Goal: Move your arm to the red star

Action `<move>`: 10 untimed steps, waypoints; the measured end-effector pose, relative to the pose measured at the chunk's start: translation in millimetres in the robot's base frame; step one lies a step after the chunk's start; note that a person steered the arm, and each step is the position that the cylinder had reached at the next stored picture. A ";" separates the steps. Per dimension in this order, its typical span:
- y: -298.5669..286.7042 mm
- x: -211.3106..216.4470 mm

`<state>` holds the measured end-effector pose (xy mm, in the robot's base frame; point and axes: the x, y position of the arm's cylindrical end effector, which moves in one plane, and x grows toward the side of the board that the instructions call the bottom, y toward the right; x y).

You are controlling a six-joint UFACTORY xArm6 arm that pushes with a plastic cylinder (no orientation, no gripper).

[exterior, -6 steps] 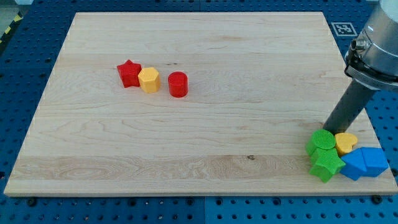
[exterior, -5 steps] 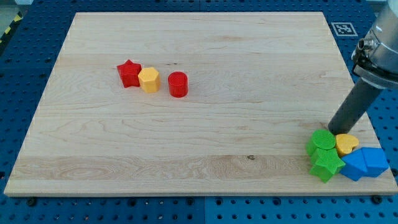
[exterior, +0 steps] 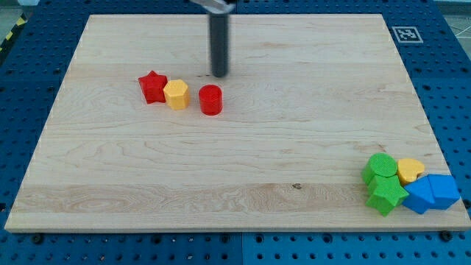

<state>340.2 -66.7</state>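
Observation:
The red star (exterior: pixel 152 86) lies on the wooden board (exterior: pixel 235 169) at the view's upper left. A yellow hexagon block (exterior: pixel 176 95) touches its right side, and a red cylinder (exterior: pixel 210 99) stands a little further right. My tip (exterior: pixel 219 74) is above the red cylinder in the view, to the right of the star and apart from it, touching no block.
A cluster sits at the board's lower right corner: a green cylinder (exterior: pixel 382 165), a green star (exterior: pixel 386 195), a yellow heart-like block (exterior: pixel 410 171) and two blue blocks (exterior: pixel 431 193). A marker tag (exterior: pixel 405 33) lies off the board's upper right corner.
My tip has swept from beside the lower right cluster across the board to the upper left, now just above the red cylinder. No block has moved.

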 end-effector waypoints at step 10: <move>-152.4 47.7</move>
